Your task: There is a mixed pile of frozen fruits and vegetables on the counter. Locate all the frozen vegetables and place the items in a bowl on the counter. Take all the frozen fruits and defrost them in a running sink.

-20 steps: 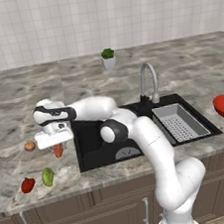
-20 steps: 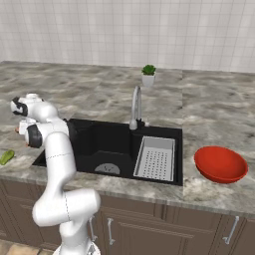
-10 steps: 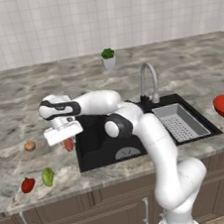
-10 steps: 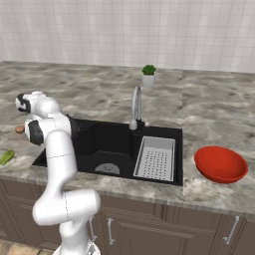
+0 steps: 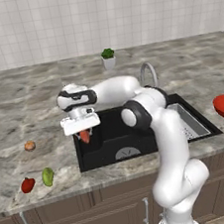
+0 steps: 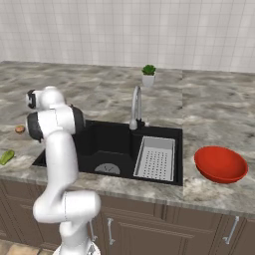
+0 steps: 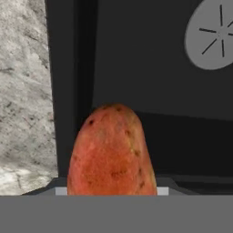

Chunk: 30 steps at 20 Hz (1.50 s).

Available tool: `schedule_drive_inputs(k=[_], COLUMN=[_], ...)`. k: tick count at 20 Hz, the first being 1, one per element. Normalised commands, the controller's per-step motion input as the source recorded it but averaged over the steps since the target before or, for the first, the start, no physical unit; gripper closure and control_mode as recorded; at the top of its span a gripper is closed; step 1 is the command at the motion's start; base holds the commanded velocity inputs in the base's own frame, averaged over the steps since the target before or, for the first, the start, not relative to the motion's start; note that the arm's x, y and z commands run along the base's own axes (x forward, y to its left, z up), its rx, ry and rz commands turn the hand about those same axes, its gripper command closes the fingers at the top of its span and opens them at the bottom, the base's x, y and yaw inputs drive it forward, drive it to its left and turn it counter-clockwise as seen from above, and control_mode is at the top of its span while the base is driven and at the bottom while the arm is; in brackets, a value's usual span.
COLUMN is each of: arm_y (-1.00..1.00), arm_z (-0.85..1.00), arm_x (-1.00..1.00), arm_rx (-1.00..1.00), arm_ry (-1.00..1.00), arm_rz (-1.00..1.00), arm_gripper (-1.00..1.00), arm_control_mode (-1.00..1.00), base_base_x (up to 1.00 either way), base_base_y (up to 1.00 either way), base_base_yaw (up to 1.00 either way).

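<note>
The pincer (image 5: 84, 132) hangs over the sink's (image 5: 115, 142) left rim, clamped on the orange piece (image 5: 85, 136), a vegetable bound for the bowl (image 6: 220, 164), which sits on the desk (image 5: 13, 107) well right of the sink. A steady high carry across the basin looks the wise course, passing in front of the faucet (image 6: 135, 106) and clear of the rack (image 6: 156, 157). Left of the sink lie the brown ball (image 5: 29, 145), the yellow-green fruit (image 5: 47, 176) and the red piece (image 5: 27, 185), near the desk's front edge
</note>
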Motion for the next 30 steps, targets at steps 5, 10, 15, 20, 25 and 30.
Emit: schedule_drive_inputs(k=[5, 10, 15, 20, 25, 30], arm_y=[-0.8, -0.71, -0.58, -0.48, -0.63, -0.62], arm_z=[0.31, 0.34, 0.2, 0.13, 0.18, 0.23], arm_x=[-0.27, -0.23, -0.32, -0.41, -0.41, -0.27], arm_rx=[0.19, 0.1, 0.01, -0.01, 0.0, 0.0], arm_ry=[-0.08, -0.03, -0.04, -0.06, -0.19, -0.1], arm_rz=[0.03, 0.04, 0.06, 0.08, 0.02, 0.01], arm_gripper=[1.0, 1.0, 1.0, 1.0, 1.0, 1.0], arm_control_mode=[-1.0, -1.0, -1.0, -1.0, -1.0, -1.0], base_base_x=[0.0, 0.0, 0.0, 0.0, 0.0, 0.0], base_base_y=[0.0, 0.0, 0.0, 0.0, 0.0, 0.0], base_base_yaw=[0.0, 0.0, 0.0, 0.0, 0.0, 0.0])
